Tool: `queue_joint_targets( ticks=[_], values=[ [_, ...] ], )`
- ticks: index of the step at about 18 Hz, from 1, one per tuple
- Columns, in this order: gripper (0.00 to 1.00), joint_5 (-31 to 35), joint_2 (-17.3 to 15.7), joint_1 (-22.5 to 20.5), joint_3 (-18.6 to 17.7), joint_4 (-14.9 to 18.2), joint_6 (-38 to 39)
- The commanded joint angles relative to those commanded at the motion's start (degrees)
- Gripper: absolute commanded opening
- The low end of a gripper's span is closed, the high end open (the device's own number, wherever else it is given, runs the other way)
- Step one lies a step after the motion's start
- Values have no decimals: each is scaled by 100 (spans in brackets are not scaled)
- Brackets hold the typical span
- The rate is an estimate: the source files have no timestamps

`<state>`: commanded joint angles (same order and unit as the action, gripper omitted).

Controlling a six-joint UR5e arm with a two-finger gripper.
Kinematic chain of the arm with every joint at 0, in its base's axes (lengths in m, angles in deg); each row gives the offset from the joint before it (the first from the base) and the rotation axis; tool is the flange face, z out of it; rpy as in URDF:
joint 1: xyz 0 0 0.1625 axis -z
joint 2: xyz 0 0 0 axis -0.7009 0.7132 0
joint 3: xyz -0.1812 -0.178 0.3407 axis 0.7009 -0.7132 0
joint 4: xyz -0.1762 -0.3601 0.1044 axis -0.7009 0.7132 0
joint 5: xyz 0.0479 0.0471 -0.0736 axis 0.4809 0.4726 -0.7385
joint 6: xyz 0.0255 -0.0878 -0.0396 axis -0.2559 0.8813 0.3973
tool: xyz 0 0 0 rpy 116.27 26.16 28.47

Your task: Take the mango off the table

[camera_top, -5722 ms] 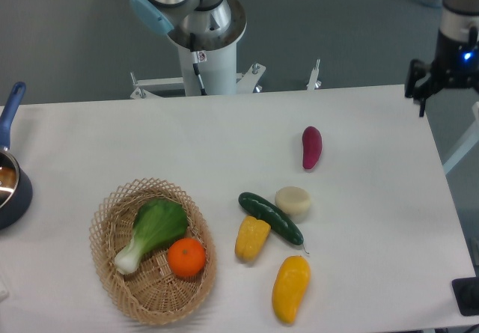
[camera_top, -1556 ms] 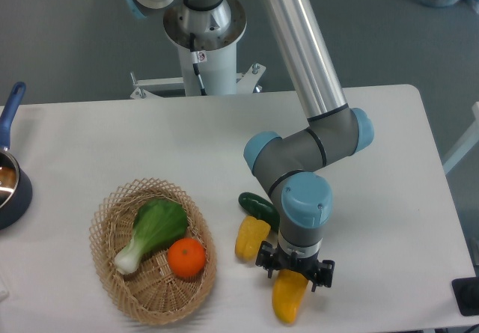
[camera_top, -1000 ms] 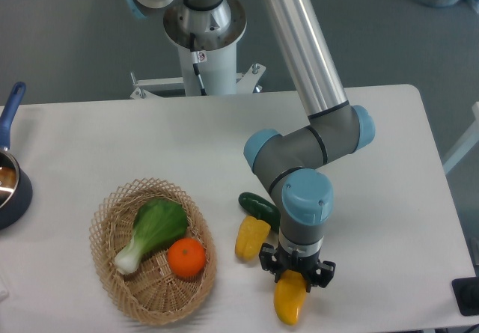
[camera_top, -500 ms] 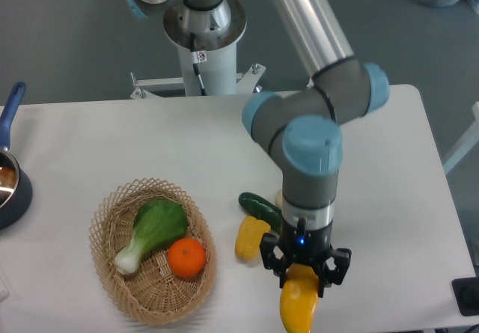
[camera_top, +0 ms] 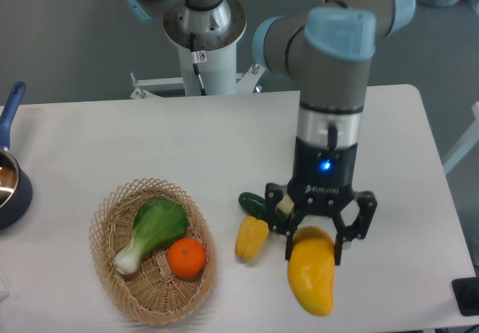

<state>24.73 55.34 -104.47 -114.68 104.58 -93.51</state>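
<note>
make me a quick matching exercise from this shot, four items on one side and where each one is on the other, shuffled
Items:
1. mango
2. orange
3. cucumber
4. blue-handled pot

Places:
A. at the table's left edge
B. in the wicker basket beside the bok choy
C. held in the gripper
D. on the table, partly hidden behind the gripper

Pairs: 1-C, 2-B, 3-D, 4-A

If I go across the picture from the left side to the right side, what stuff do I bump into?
Pot → basket with the bok choy and orange inside → yellow pepper → mango held in the claw.
</note>
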Motion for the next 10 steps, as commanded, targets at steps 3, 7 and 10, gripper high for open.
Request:
queue_joint_targets(
  ticks=[3,7,10],
  values=[
    [38,-151,-18,-27,-27,0,0],
    [38,-160,-27,-27,-36,0,-9],
    [38,-151,-27,-27,-27,0,-9]
  ],
)
